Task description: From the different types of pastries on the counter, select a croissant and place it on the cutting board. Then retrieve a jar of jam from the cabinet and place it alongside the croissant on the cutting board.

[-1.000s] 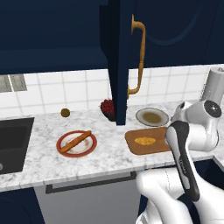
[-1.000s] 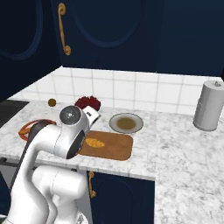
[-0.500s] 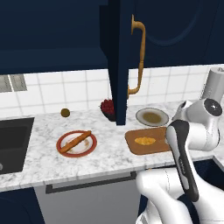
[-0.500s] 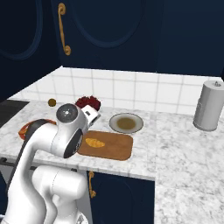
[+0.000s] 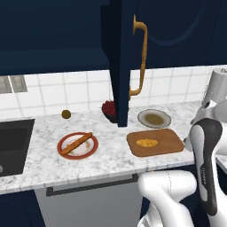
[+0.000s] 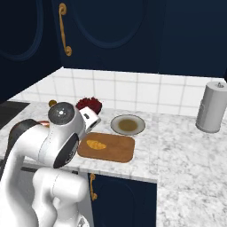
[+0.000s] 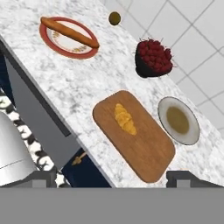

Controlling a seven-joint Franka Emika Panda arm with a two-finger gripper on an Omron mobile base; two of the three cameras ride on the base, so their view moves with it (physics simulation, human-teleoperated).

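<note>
**Already boarded: croissant on the board, jam unseen**

You have the croissant [image 7: 124, 118] lying on the board [image 7: 148, 153], toward the end of the board that faces the red-rimmed plate [image 7: 57, 46]. In the left base view the croissant [image 5: 146, 142] sits a little left of the board's [image 5: 170, 144] middle; in the right base view it [image 6: 96, 144] is again on the left part of the board [image 6: 119, 153].

Take the board as your landmark on the worktop [image 5: 40, 164]. Just behind it, by the tiled wall, stands a grey plate [image 5: 154, 118] with a brownish centre. Behind the board's left corner sits the dark bowl of berries [image 7: 153, 59], partly hidden in the left base view by the open cabinet door [image 5: 122, 62]. That door hangs edge-on above the board's left end, its brass handle [image 5: 141, 57] facing right. Well left of the board lies the red-rimmed plate carrying the stick pastry [image 7: 69, 32]. Beyond that plate, near the wall, is a small round olive-coloured thing [image 7: 114, 18]. Far right of the board, a paper towel roll [image 6: 213, 106] stands upright.

The jaws [image 7: 113, 177] hang high above the board's near edge, looking down at it. Their two tips stand wide apart with nothing between them. You will not find the jam jar from these angles.
</note>
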